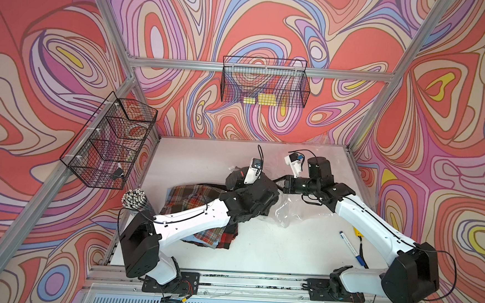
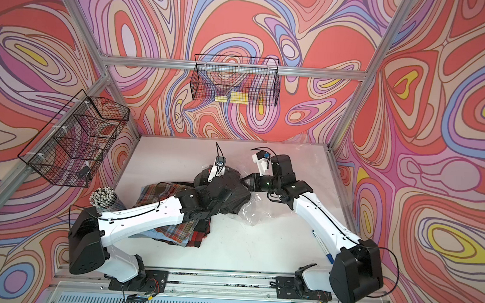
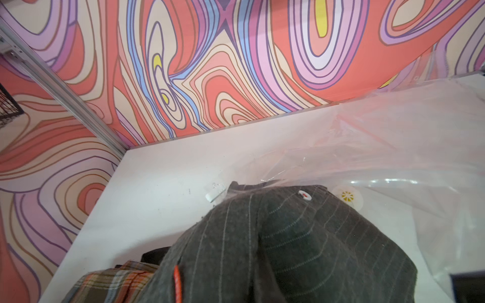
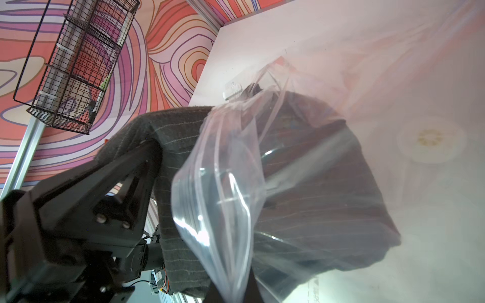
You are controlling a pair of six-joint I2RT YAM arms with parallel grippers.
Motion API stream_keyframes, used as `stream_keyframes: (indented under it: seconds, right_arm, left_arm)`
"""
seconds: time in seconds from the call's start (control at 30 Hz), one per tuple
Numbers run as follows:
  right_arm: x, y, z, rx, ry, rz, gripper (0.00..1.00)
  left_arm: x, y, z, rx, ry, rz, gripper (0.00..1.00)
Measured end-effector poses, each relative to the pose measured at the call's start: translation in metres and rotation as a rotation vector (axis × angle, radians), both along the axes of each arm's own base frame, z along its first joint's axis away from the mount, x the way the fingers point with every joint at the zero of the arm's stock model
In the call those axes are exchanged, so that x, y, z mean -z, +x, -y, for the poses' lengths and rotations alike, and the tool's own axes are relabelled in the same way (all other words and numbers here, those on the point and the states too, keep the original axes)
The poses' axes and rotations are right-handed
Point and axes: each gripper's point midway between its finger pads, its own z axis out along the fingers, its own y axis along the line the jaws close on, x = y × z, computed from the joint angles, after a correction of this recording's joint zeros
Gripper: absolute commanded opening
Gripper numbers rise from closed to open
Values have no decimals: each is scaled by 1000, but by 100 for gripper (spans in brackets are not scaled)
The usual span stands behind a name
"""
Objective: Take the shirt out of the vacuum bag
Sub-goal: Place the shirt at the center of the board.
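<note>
The shirt (image 1: 264, 192) is dark grey with thin pale stripes and lies bunched at mid-table in both top views. In the left wrist view the shirt (image 3: 288, 249) drapes over my left gripper and hides its jaws. The right wrist view shows my left gripper (image 4: 154, 149) shut on a fold of the shirt (image 4: 178, 131), while much of the cloth shows through the vacuum bag (image 4: 231, 170) in front of it. My right gripper (image 1: 281, 185) is shut on the clear bag's mouth edge. The bag (image 1: 292, 210) spreads right of the shirt, with its round white valve (image 3: 347, 196) beside the cloth.
A pile of plaid shirts (image 1: 192, 204) lies under my left forearm. A bundle of white sticks (image 1: 134, 200) stands at the table's left edge. A blue-capped marker (image 1: 350, 248) lies near my right arm. Wire baskets (image 1: 112, 141) (image 1: 265, 84) hang on the walls.
</note>
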Motion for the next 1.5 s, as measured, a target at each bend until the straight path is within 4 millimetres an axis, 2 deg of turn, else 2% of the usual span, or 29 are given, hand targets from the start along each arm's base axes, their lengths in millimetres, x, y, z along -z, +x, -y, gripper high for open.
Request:
stream_keyframes:
  seconds: [0.17,0.4,0.5,0.57,0.9,1.17,1.3,1.5]
  right_arm:
    - [2,0,-2,-10,6,-7,0]
    - [2,2,-6,-18,27,-21,0]
    - [0,3,-8,-20,39,-20,0]
    - [-1,3,-9,-24,47,-18,0]
    - [-2,-2,-14,-43,61,-31,0]
    - [-2,-4,-16,-50,59,-37,0]
    - [-2,-6,-18,-54,60,-39,0]
    - [-2,-7,-20,-55,59,-40,0]
  left_arm:
    - [-23,-4,-27,-28,101,53,0]
    - [-82,-14,-83,-131,126,163,0]
    - [-90,-25,-106,-192,115,186,0]
    - [-84,-33,-121,-232,105,181,0]
    - [-10,-76,-188,-457,-6,87,0]
    - [27,-101,-218,-577,-88,48,2]
    - [40,-108,-224,-591,-115,25,35]
    - [45,-111,-222,-546,-260,24,67]
